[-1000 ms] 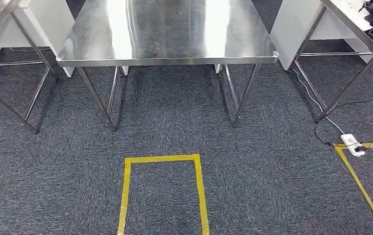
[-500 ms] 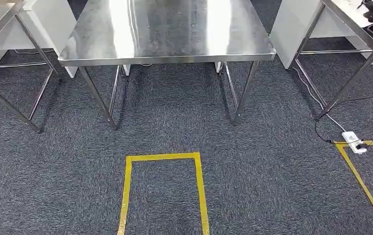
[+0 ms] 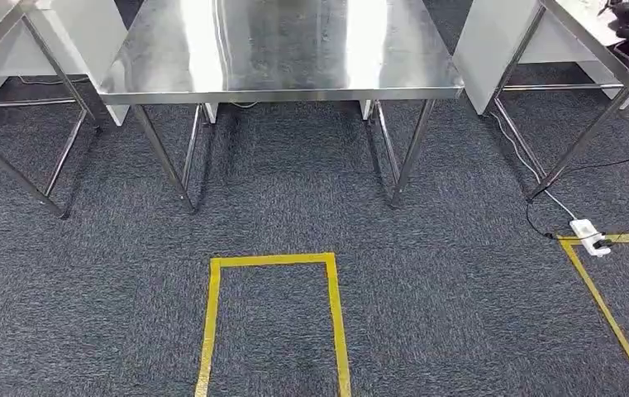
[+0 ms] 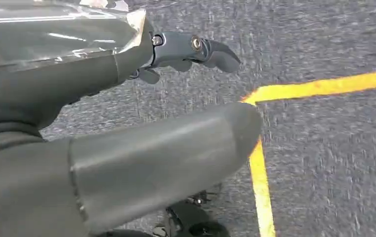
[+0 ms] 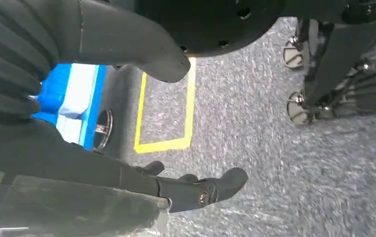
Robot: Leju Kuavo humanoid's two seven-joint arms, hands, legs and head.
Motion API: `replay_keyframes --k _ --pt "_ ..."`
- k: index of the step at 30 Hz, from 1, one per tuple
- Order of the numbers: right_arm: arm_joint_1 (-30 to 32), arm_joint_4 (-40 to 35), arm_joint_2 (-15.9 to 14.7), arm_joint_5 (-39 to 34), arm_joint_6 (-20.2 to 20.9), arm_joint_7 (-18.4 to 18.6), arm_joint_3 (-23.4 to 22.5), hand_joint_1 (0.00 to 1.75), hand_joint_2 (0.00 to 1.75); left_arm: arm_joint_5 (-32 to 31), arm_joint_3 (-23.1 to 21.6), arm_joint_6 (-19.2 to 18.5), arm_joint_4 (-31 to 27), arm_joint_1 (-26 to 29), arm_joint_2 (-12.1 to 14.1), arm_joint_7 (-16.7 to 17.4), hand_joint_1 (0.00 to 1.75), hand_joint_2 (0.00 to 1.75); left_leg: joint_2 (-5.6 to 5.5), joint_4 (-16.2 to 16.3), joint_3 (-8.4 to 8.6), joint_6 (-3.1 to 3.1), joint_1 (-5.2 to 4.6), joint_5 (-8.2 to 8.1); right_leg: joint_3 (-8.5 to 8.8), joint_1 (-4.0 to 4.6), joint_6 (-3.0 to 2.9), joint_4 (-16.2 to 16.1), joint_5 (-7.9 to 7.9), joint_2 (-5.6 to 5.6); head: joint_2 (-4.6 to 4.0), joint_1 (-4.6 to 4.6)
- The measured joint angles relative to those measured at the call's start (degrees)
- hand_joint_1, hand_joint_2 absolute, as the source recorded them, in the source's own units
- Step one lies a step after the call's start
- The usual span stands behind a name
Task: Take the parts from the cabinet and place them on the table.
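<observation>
Nearest, at the bottom centre of the head view, yellow floor tape [image 3: 273,263] marks a standing box on the carpet [image 3: 459,314]. Each wrist view shows its hand hanging over that carpet: the left hand [image 4: 126,123] and the right hand [image 5: 102,123] are both empty, the clear plastic being a protective wrap on each arm. Farther off, straight ahead in the upper middle, stands the steel worktop [image 3: 286,50], about equally near both arms by my reckoning.

**Steel table ahead over taped carpet**

A bare stainless table [image 3: 282,50] stands ahead on dark carpet [image 3: 459,314]. A yellow tape outline [image 3: 271,318] lies nearer; a white power strip [image 3: 588,236] rests at the right beside more tape.
</observation>
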Motion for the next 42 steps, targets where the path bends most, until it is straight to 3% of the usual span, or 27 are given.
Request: replay_keyframes --k 1,2,4,6,8,10,12,14,15,16,17,19,21,23,25,26,27,29,31,32,34,36,37,39,40,41,42 --pt "-0.04 0.0 -0.09 0.0 -0.02 0.02 0.0 0.0 1.75 -0.02 -0.02 -0.04 0.0 -0.06 -0.13 0.0 0.0 0.0 0.35 -0.76 0.18 0.47 0.41 0.67 -0.48 -0.11 0.13 0.84 -0.79 -0.02 0.0 0.04" --pt "-0.03 0.0 -0.2 0.0 -0.02 0.0 0.0 0.0 1.75 -0.02 -0.02 -0.04 -0.02 -0.08 -0.11 0.02 0.0 0.0 0.33 -1.08 0.02 1.03 0.34 1.03 -1.73 -0.13 -0.38 3.32 -2.72 0.01 0.0 0.07" --pt "-0.01 0.0 -0.11 0.0 -0.02 0.0 0.0 0.0 1.75 0.0 0.0 -0.04 0.0 -0.08 -0.04 0.13 0.0 0.0 0.45 -1.03 -0.57 1.26 0.22 1.34 -5.77 -0.5 -0.86 12.48 -7.03 0.02 0.0 0.59" --pt "0.14 0.0 -0.11 0.02 -0.09 0.02 0.0 0.0 1.75 0.0 0.0 -0.09 0.0 -0.02 -0.07 0.26 0.0 0.0 0.53 -0.89 -1.11 1.18 0.06 1.67 -8.14 -0.64 -0.24 18.65 -8.82 0.02 0.0 0.59" --pt "0.25 0.0 -0.13 0.09 -0.13 0.0 0.0 0.0 1.75 -0.02 0.0 -0.11 0.02 0.06 -0.15 0.31 0.0 0.0 0.51 -0.65 -1.38 0.99 0.07 1.79 -4.75 -0.82 0.92 13.32 -6.43 0.01 0.0 0.59" --pt "0.11 0.0 -0.22 0.28 -0.28 -0.09 0.0 0.0 1.75 -0.11 0.0 -0.11 0.04 0.04 -0.26 0.37 0.0 0.0 0.47 -0.19 -1.6 0.68 0.1 1.87 1.81 -1.22 1.8 1.47 -2.57 -0.03 0.0 0.72" --pt "0.0 0.0 -0.11 0.31 -0.28 -0.22 0.0 0.0 1.75 -0.22 0.0 -0.11 0.04 -0.01 -0.22 0.44 0.0 0.0 0.51 0.14 -1.74 -0.01 -0.36 1.91 1.88 -0.57 0.8 -0.43 -2.13 0.11 0.0 0.68" --pt "0.08 0.0 -0.13 0.33 -0.35 -0.33 0.0 0.0 1.75 -0.28 -0.02 -0.17 0.04 -0.02 -0.24 0.46 0.0 0.0 0.43 -0.04 -1.85 -0.59 -0.32 2.29 1.58 -0.35 0.35 0.02 -1.93 0.13 0.0 0.61" --pt "0.13 0.0 -0.13 0.35 -0.42 -0.35 0.0 0.0 1.75 -0.35 0.0 -0.2 0.04 0.02 -0.24 0.5 0.0 0.0 0.4 -0.03 -1.94 -0.93 -0.25 2.47 1.49 -0.49 -0.09 -0.13 -1.65 0.09 0.0 0.68" --pt "0.09 0.0 -0.09 0.35 -0.46 -0.37 0.0 0.0 1.75 -0.33 0.0 -0.17 0.04 0.05 -0.22 0.5 0.0 0.0 0.26 0.49 -2.36 -1.14 0.13 1.95 1.7 -1.62 -0.75 -0.36 -1.2 0.01 0.0 0.61" --pt "0.01 0.0 -0.02 0.37 -0.48 -0.46 0.0 0.0 1.75 -0.35 0.0 -0.17 0.04 0.07 -0.22 0.55 0.0 0.0 0.23 2.33 -3.21 -1.38 0.12 -0.21 1.67 -1.39 -1.33 -0.34 -0.87 -0.01 0.0 0.55" --pt "0.08 0.0 -0.07 0.42 -0.55 -0.68 0.0 0.0 1.75 -0.37 -0.02 -0.17 0.04 0.06 -0.26 0.59 0.0 0.0 0.21 11.14 -6.76 -1.92 0.33 -5.85 1.03 -1.17 -1.91 -0.28 -0.47 -0.12 0.0 0.35" --pt "0.24 0.0 -0.07 0.5 -0.7 -0.81 0.0 0.0 1.75 -0.37 -0.02 -0.17 0.04 0.24 -0.26 0.72 0.0 0.0 0.21 18.63 -9.55 -2.21 0.4 -8.51 0.39 -0.96 -1.96 -0.09 -0.27 -0.2 0.0 0.37" --pt "0.29 0.0 -0.07 0.52 -0.9 -0.92 0.0 0.0 1.75 -0.37 -0.02 -0.17 0.04 0.41 -0.26 0.74 0.0 0.0 0.22 15.38 -7.14 -2.04 0.51 -6.19 0.09 -0.95 -1.85 0.23 -0.2 -0.16 0.0 0.33" --pt "0.25 0.0 -0.02 0.53 -0.94 -0.98 0.0 0.0 1.75 -0.42 -0.02 -0.15 0.04 0.35 -0.24 0.74 0.0 0.0 0.22 4.73 -0.78 -1.61 0.56 -1.66 0.18 -0.95 -1.79 0.39 -0.18 -0.08 0.0 0.31" --pt "0.21 0.0 -0.02 0.55 -0.94 -1.01 0.0 0.0 1.75 -0.42 -0.02 -0.15 0.04 0.25 -0.24 0.74 0.0 0.0 0.04 0.85 1.28 -1.24 0.53 -1.56 0.15 -0.84 -1.61 0.44 -0.11 -0.08 0.0 0.31" --pt "0.16 0.0 0.0 0.59 -0.98 -1.05 0.0 0.0 1.75 -0.42 -0.02 -0.15 0.04 0.2 -0.24 0.74 0.0 0.0 0.05 0.48 1.35 -1.13 0.23 -1.35 -0.07 -0.12 -1.23 0.61 -0.06 -0.1 0.0 0.35" --pt "0.11 0.0 -0.02 0.7 -1.03 -1.11 0.0 0.0 1.75 -0.44 -0.02 -0.11 0.04 0.31 -0.26 0.74 0.0 0.0 0.03 0.65 0.86 -0.71 -0.16 -1.14 -0.51 -0.31 -0.53 0.52 0.33 -0.12 0.0 0.37" --pt "0.16 0.0 -0.02 0.7 -1.05 -1.2 0.0 0.0 1.75 -0.46 -0.02 -0.07 0.04 0.33 -0.41 0.74 0.0 0.0 0.18 -0.4 0.75 0.49 0.12 -0.12 -0.84 0.29 0.25 0.43 0.57 -0.07 0.0 0.39" --pt "0.18 0.0 -0.15 0.7 -1.07 -1.22 0.0 0.0 1.75 -0.57 -0.02 -0.07 0.04 0.27 -0.48 0.74 0.0 0.0 0.43 -0.8 0.68 0.89 0.03 0.34 -1.77 -0.2 0.11 1.92 -0.83 -0.01 0.0 0.37" --pt "0.18 0.0 -0.09 0.7 -1.11 -1.29 0.0 0.0 1.75 -0.85 0.0 -0.07 0.04 0.25 -0.37 0.74 0.0 0.0 0.52 -0.8 -0.03 1.51 0.0 0.82 -5.46 -0.4 -0.6 10.15 -5.35 0.0 0.0 0.85" --pt "0.27 0.0 -0.07 0.61 -1.16 -1.29 0.0 0.0 1.75 -0.98 0.0 -0.09 0.04 0.25 -0.39 0.81 0.0 0.0 0.66 -0.74 -0.67 1.61 -0.12 1.24 -8.98 -0.62 -0.3 18.95 -8.63 0.01 0.0 0.83" --pt "0.33 0.0 -0.09 0.5 -1.16 -1.29 0.0 0.0 1.75 -1.05 -0.02 -0.09 0.04 0.3 -0.46 0.9 0.0 0.0 0.66 -0.73 -0.85 1.52 -0.13 1.39 -9.05 -0.64 0.16 19.84 -8.73 -0.01 0.0 0.83" --pt "0.39 0.0 -0.09 0.5 -1.27 -1.29 0.0 0.0 1.75 -1.07 -0.02 -0.09 0.04 0.35 -0.61 1.09 0.0 0.0 0.62 -0.7 -1.07 1.22 -0.11 1.68 -4.91 -0.83 1.35 13.37 -6.22 -0.01 0.0 0.92" --pt "0.33 0.0 -0.09 0.5 -1.31 -1.29 0.0 0.0 1.75 -1.12 -0.02 -0.09 0.07 0.34 -0.7 1.14 0.0 0.0 0.59 -0.66 -1.07 1.06 -0.08 1.78 -1.2 -0.97 1.85 6.98 -4.12 -0.03 0.0 0.94" --pt "0.22 0.0 -0.09 0.5 -1.38 -1.29 0.0 0.0 1.75 -1.14 -0.02 -0.09 0.04 0.32 -0.72 1.18 0.0 0.0 0.59 -0.53 -1.08 0.83 -0.14 1.88 1.92 -1.07 1.93 1.52 -2.7 -0.05 0.0 0.98" --pt "0.13 0.0 -0.09 0.5 -1.4 -1.29 0.0 0.0 1.75 -1.14 -0.02 -0.07 0.04 0.3 -0.72 1.22 0.0 0.0 0.61 0.0 -1.42 0.47 -0.75 1.79 2.49 -0.74 1.67 -0.92 -2.39 -0.03 0.0 1.16"
